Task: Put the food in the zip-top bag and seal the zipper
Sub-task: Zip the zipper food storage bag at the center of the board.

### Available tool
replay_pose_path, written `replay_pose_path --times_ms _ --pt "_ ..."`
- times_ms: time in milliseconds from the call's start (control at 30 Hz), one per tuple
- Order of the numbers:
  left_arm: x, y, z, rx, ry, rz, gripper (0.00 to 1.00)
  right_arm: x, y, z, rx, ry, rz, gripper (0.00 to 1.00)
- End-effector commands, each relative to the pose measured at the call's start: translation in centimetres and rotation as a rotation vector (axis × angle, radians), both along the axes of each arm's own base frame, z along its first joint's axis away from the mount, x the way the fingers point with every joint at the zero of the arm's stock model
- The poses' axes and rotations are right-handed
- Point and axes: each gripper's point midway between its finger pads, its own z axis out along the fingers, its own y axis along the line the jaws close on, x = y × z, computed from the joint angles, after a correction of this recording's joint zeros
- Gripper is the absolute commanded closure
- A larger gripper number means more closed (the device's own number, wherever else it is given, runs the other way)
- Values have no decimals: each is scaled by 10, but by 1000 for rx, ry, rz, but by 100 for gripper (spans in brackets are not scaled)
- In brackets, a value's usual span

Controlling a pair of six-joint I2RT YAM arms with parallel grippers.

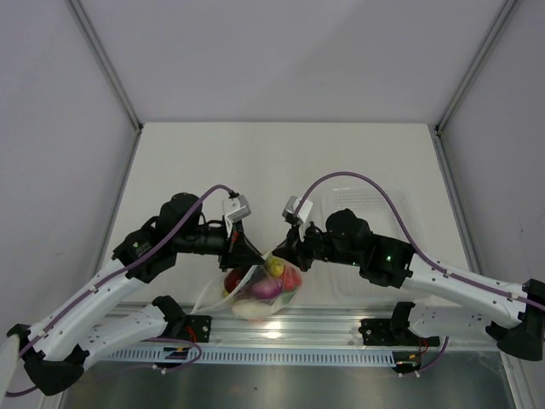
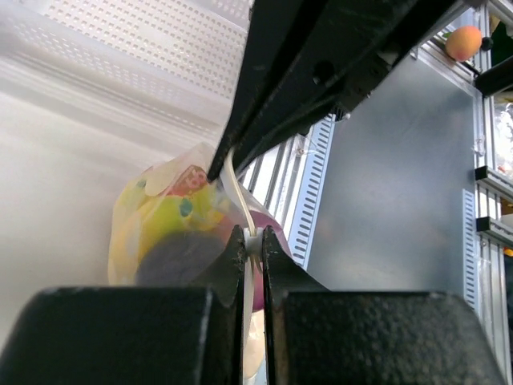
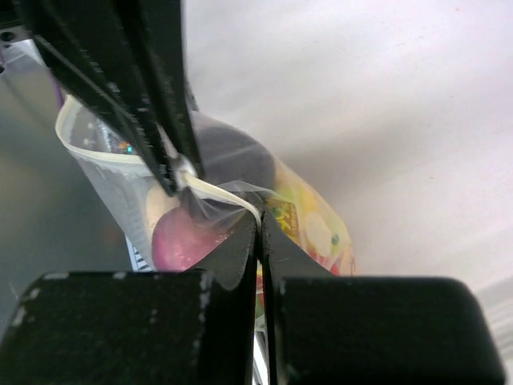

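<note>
The clear zip-top bag (image 1: 260, 294) hangs between both grippers near the table's front edge, filled with the food: a yellow piece (image 1: 275, 267), a red fruit (image 1: 291, 279), a purple piece (image 1: 264, 289) and a white oblong piece (image 1: 251, 309). My left gripper (image 1: 254, 255) is shut on the zipper strip (image 2: 240, 199) at the bag's mouth. My right gripper (image 1: 277, 253) is shut on the same strip (image 3: 228, 195) close beside it. In the left wrist view the bag (image 2: 172, 233) shows yellow and purple pieces. In the right wrist view the bag (image 3: 300, 220) shows the purple piece (image 3: 184, 241).
A clear ridged plastic tray (image 1: 400, 209) lies at the right of the table. The aluminium rail (image 1: 298, 328) runs along the front edge under the bag. White walls enclose the table on both sides.
</note>
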Motion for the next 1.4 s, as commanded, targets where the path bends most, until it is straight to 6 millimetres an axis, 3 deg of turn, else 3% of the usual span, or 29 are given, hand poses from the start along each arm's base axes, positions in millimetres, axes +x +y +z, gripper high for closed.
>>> replay_pose_path --times_ms 0,167,467,800,1367 --pt "-16 5 7 -20 -10 -53 99 34 -23 7 -9 -44 -160 100" --pt "-16 13 6 4 -15 -16 99 49 -40 5 -19 -44 -231 100" --pt "-20 34 11 41 -22 64 99 52 -55 11 -28 -57 -261 100" --pt "-20 58 -3 93 12 206 100 77 -70 -13 -91 -24 -382 100" --pt "-29 75 -31 136 93 288 99 111 -85 -38 -118 37 -492 100"
